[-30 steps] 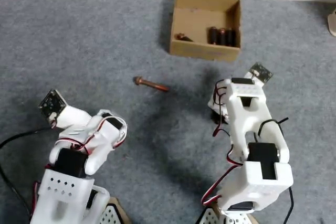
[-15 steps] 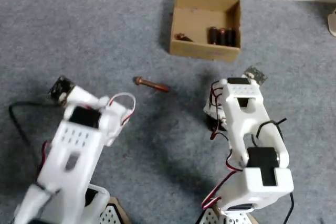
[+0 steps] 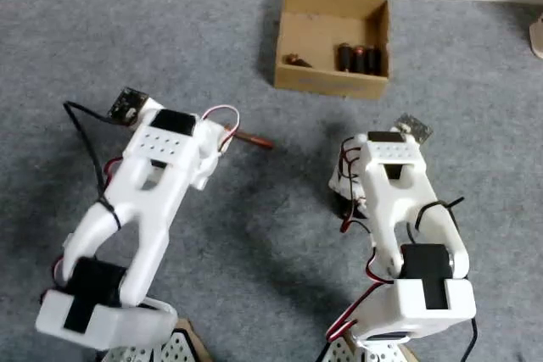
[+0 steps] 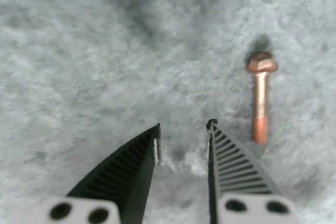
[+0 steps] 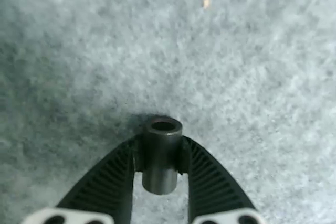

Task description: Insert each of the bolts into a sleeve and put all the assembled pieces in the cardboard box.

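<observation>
**Left tool sits beside the bolt, not over it**

Your left tool [image 4: 184,125] is spread open low over the grey table [image 3: 280,235], on the near side of the cardboard box [image 3: 331,82]. The bolt [image 4: 260,100] lies flat outside the gap, just beside one finger, with its shank running the same way as the fingers. If you close from here, you'll likely grab nothing. If you drop straight down, that finger may land on the shank and roll or kick the bolt away.

Your right tool [image 5: 160,142], also on the near side of the box, is pinching the dark sleeve [image 5: 161,156] by its round sides, with the bore open at the top. That hold looks narrow. A bolt pushed in off-centre could tilt the sleeve or slide it through the pads.

The assembled pieces [image 3: 359,58] already lie inside the box.
</observation>
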Controlling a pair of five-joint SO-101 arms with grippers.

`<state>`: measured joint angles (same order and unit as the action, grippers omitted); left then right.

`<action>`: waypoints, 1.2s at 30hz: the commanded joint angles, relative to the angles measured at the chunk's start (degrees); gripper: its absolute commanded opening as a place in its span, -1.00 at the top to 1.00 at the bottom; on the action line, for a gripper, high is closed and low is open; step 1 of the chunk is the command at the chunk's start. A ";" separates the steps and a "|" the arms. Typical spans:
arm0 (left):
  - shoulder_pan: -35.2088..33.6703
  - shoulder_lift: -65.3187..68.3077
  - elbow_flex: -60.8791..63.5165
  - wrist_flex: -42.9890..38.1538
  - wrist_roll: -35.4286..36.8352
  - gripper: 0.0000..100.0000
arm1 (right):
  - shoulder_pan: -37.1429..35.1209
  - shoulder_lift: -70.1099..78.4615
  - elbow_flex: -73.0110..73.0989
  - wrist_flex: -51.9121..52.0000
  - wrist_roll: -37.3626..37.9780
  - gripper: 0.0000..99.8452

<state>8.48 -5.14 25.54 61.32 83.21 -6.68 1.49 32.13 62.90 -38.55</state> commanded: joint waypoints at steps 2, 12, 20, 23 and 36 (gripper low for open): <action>1.63 2.15 -2.68 -8.70 1.49 0.69 | -1.01 -2.68 -0.13 0.13 -0.26 0.99; 3.03 7.69 -3.21 -16.35 1.49 0.69 | -1.01 -2.59 2.51 -6.99 -0.26 0.99; 2.68 7.87 -5.58 -16.26 1.67 0.69 | -1.01 -2.59 3.12 -7.60 -0.26 0.99; 2.95 7.96 -6.46 -16.35 1.76 0.69 | -1.01 -2.59 3.21 -7.60 -0.26 0.99; 2.24 23.25 -18.15 -13.27 4.84 0.69 | -1.01 -2.59 3.12 -7.60 1.76 0.99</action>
<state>10.24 15.52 14.46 46.02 86.55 -6.68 1.05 35.38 56.04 -38.55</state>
